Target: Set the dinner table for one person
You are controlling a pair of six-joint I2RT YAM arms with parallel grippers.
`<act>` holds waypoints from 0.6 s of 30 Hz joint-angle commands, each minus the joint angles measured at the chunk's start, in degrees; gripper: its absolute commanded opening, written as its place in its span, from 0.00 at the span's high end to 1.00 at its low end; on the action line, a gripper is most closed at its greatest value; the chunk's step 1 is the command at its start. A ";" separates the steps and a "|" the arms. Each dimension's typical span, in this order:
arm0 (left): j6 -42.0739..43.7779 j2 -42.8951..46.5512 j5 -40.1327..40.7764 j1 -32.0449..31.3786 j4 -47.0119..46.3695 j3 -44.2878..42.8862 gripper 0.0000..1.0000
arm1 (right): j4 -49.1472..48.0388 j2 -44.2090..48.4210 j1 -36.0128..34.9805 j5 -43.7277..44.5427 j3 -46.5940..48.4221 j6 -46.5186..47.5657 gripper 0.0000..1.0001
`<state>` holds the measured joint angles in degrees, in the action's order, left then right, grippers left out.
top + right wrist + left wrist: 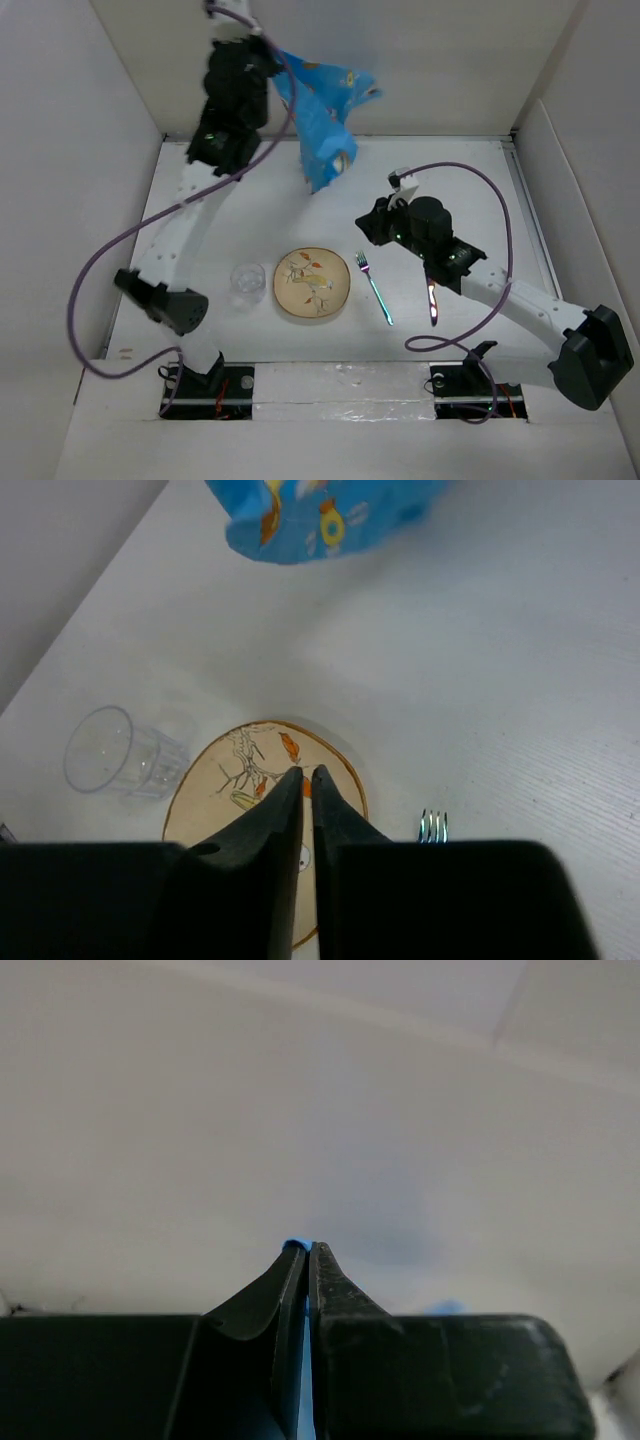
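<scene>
My left gripper (pixel 272 78) is raised high at the back and shut on a corner of the blue cartoon-print placemat (pixel 322 120), which hangs crumpled above the white dinner table (pixel 470 190). In the left wrist view a blue edge (pixel 294 1245) shows between the closed jaws of that gripper (pixel 307 1248). The placemat also shows in the right wrist view (pixel 320 515). My right gripper (pixel 367 228) is shut and empty, hovering above the table right of the plate (pixel 312 282). In its wrist view the right gripper (pixel 307 773) points over the plate (pixel 225 780).
A clear glass (pixel 248 284) stands left of the plate and also shows in the right wrist view (pixel 110 752). A fork (pixel 376 288) lies right of the plate, its tines visible in the right wrist view (pixel 433 826). A knife (pixel 432 302) lies further right, under my right arm. Upright white panels (pixel 120 120) border the table.
</scene>
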<state>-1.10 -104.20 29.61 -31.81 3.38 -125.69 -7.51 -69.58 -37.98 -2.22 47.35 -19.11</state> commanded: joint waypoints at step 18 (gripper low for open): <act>-15.59 -0.18 -10.53 15.80 -5.83 18.03 1.00 | 0.82 -13.78 10.91 11.45 13.54 -0.31 0.27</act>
<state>-14.02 -103.26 19.22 -18.20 0.34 -107.04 -5.91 -77.08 -28.25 9.82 56.05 -19.66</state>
